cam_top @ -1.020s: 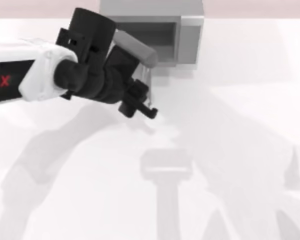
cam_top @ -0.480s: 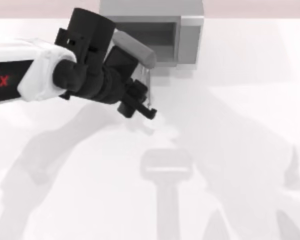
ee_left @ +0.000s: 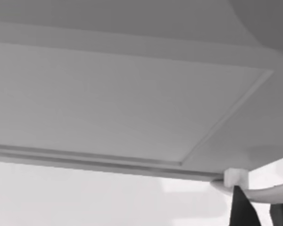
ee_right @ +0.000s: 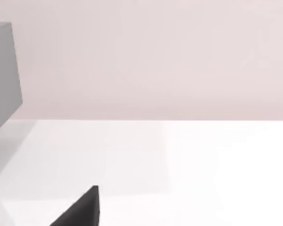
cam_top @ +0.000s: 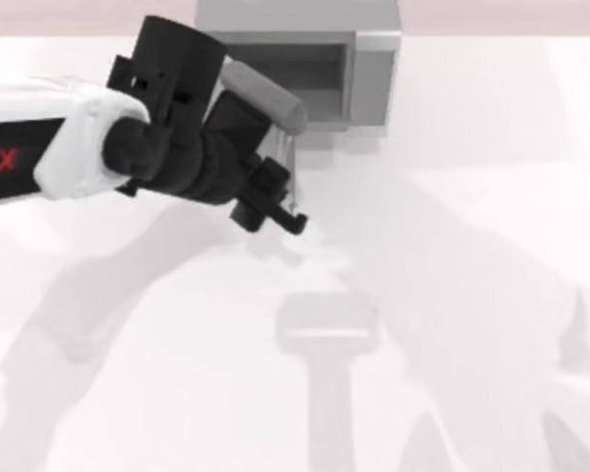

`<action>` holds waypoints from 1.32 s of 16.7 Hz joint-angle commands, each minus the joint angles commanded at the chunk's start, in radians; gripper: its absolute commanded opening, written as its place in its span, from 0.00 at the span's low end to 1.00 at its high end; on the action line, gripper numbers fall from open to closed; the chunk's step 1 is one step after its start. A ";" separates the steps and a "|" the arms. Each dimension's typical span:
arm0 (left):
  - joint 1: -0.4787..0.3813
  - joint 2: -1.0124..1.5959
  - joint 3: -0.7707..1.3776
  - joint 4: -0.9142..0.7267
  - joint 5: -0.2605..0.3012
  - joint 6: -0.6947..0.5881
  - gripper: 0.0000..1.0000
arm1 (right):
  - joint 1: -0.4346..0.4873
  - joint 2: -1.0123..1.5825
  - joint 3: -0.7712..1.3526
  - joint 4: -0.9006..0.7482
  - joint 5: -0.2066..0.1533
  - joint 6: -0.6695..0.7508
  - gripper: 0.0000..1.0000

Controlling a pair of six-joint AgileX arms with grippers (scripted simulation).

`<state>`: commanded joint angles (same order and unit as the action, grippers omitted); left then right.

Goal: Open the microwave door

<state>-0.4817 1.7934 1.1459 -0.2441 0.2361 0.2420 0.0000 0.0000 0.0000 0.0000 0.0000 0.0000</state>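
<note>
The boxy grey microwave stands at the table's far edge, its dark cavity showing. The microwave door is swung out to the left at an angle. My left gripper is at the door's free edge, shut on the pale bar handle. In the left wrist view the door's window panel fills the frame, and the handle's end sits just above a dark finger. Of my right gripper only one dark fingertip shows, over bare table far from the door.
The narrow control panel stays fixed at the microwave's right. The microwave's grey side shows in the right wrist view. My left arm's white link reaches in from the left edge. The white table carries only shadows.
My left gripper has crept slightly to the left with the handle, and the door's free edge has swung out a little more.
</note>
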 joint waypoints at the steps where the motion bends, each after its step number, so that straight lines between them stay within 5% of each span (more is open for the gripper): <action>1: 0.000 0.000 0.000 0.000 0.000 0.000 0.00 | 0.000 0.000 0.000 0.000 0.000 0.000 1.00; 22: 0.027 -0.012 -0.012 -0.017 0.049 0.064 0.00 | 0.000 0.000 0.000 0.000 0.000 0.000 1.00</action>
<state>-0.4544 1.7812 1.1337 -0.2608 0.2849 0.3055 0.0000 0.0000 0.0000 0.0000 0.0000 0.0000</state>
